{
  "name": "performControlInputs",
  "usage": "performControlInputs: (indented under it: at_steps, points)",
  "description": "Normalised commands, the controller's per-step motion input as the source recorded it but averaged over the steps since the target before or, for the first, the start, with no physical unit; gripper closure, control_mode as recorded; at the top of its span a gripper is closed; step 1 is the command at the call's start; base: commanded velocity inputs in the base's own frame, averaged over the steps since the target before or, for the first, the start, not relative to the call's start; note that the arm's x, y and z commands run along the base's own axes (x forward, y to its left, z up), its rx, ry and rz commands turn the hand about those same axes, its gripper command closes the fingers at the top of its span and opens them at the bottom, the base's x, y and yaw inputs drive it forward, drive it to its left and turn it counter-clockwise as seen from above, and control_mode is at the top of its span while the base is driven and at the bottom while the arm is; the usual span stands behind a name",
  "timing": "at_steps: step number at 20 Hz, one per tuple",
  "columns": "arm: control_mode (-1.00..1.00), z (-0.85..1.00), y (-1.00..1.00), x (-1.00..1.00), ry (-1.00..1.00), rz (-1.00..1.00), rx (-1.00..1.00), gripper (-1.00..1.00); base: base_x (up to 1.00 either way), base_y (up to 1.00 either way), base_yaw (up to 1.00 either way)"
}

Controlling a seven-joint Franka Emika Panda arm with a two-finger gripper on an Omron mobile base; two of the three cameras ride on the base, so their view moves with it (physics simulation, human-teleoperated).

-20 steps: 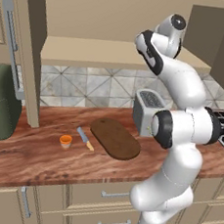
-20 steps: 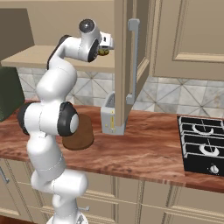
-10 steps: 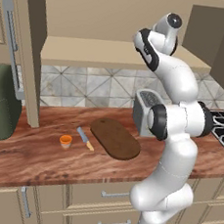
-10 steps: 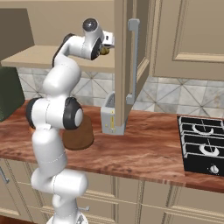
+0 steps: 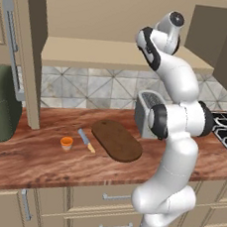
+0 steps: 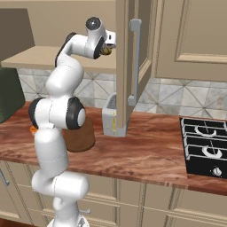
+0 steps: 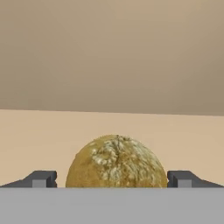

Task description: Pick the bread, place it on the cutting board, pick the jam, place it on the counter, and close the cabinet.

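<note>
On your counter (image 5: 25, 160), the jam (image 5: 66, 143) stands at about 8 o'clock from the board (image 5: 116, 140), with a small knife (image 5: 86, 141) lying between them. Up at 12 o'clock the cabinet (image 5: 92, 53) stands open, and your gripper (image 7: 112, 180) reaches onto its shelf. Its fingers (image 7: 40, 179) sit at 9 and 3 o'clock of the bread (image 7: 116, 162), jaws spread just beside it; you cannot tell if they touch. A toaster (image 6: 111, 117) stands by the open door (image 6: 128, 62).

Flanking base views; close hand view
</note>
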Motion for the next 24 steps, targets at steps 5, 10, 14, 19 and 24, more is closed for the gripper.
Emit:
performControlInputs:
  at_steps: [5, 10, 14, 19, 24]
  points:
    - [-1.0, -0.23, 0.0, 0.0, 0.06, 0.0, 0.0, -1.0, 0.0, 0.0, 0.0]
    - [-1.0, -0.27, 0.0, 0.0, 0.04, 0.0, -0.02, 1.0, 0.0, 0.0, 0.0]
    - [-1.0, -0.1, 0.0, 0.0, 0.0, 0.0, -0.02, 1.0, 0.0, 0.0, 0.0]
    - [-1.0, 0.0, 0.0, -0.12, -0.02, 0.0, -0.01, 1.0, 0.0, 0.0, 0.0]
    - [-1.0, 0.0, 0.0, -0.41, 0.0, 0.0, 0.0, 1.0, 0.0, 0.0, 0.0]
